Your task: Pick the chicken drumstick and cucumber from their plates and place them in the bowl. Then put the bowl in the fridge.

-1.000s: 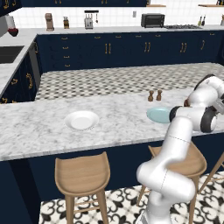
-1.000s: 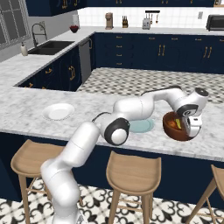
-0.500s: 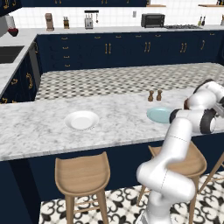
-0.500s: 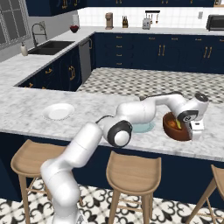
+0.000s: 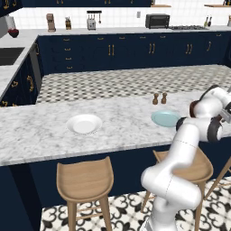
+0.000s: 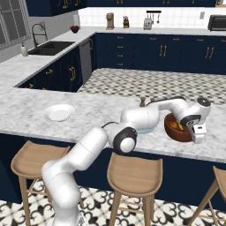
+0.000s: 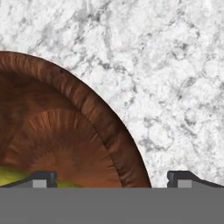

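Observation:
The dark reddish-brown bowl (image 6: 173,132) stands on the marble island at its right end. An orange-brown bit of the chicken drumstick (image 6: 178,126) shows inside it. In the hand view a yellow-green patch of the cucumber (image 7: 9,176) lies low in the bowl (image 7: 65,131). My gripper (image 6: 197,133) hangs open over the bowl's right rim, one fingertip (image 7: 43,178) inside the rim and the other (image 7: 181,178) over bare marble. The white plate (image 5: 84,123) and the pale teal plate (image 5: 165,118) carry nothing. The fridge is out of view.
Two small brown shakers (image 5: 159,98) stand behind the teal plate. Wooden stools (image 5: 85,180) line the island's near side. The island's front edge (image 6: 185,152) runs just below the bowl. Navy cabinets, a sink (image 6: 50,46) and a back counter ring the room.
The hand has slid a little to the right and come down toward the bowl's right rim. Its jaws have stayed open; the plates and the bowl have not moved.

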Controlling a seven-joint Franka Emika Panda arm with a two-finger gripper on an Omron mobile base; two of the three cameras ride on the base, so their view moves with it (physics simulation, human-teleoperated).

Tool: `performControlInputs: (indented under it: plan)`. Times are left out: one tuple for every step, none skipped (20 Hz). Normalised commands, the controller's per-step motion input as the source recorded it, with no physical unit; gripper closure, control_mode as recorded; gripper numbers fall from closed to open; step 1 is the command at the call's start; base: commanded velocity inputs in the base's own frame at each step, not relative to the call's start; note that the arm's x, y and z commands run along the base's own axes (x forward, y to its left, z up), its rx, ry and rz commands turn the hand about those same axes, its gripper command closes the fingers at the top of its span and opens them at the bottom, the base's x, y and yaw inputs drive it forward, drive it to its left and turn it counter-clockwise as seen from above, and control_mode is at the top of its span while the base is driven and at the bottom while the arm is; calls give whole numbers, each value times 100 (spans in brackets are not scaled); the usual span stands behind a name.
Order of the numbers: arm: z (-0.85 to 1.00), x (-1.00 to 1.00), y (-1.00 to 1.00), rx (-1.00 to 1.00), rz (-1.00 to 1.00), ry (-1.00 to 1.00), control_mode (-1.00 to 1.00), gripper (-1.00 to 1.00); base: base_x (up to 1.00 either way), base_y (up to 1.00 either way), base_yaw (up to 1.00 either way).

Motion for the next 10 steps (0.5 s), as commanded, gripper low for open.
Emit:
performControlInputs:
  plan:
    - [-35,0,0,0,0,0,-100,-100,0,0,0]
    - [-44,0,1,0,0,0,-100,-100,0,0,0]
    - [-46,-2,17,0,0,2,-100,-100,0,0,0]
    - [-41,-5,31,0,0,1,-100,100,0,0,0]
    - [-45,-15,40,0,0,2,-100,100,0,0,0]
    - [-36,-14,43,0,0,0,-100,100,0,0,0]
    - [-28,-9,54,0,0,0,-100,100,0,0,0]
    - [-29,-3,54,0,0,0,-100,100,0,0,0]
    - [-19,0,53,0,0,0,-100,100,0,0,0]
    - [-16,0,60,0,0,0,-100,100,0,0,0]
